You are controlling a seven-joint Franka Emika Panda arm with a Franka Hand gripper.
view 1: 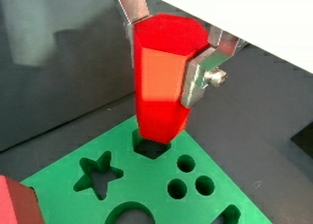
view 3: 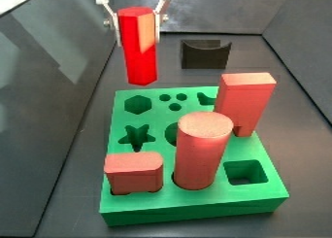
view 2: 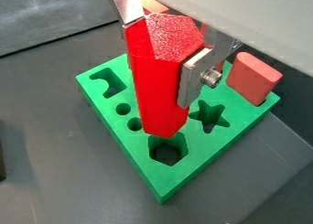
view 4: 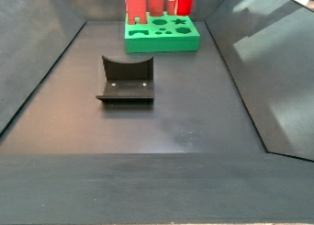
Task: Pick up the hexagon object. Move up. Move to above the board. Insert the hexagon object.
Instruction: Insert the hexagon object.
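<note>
Clearly clamped: the gripper [view 2: 166, 58] has its silver finger plates shut on the upper part of the hexagon object [view 2: 156, 77], held upright over the board [view 2: 116, 141]. In both wrist views the red prism's lower end sits right at the hexagonal hole [view 2: 166, 153], close to one corner of the green block; whether it is already inside is hard to tell. In a side view the hexagon object [view 3: 138, 43] hangs above the board's far edge. Standing in the board: a salmon-pink cylinder [view 3: 201, 150], a tall pink square block [view 3: 243, 103] and a short pink block [view 3: 132, 173]. A dark grey notched block [view 3: 204, 53] lies beyond on the floor.
</note>
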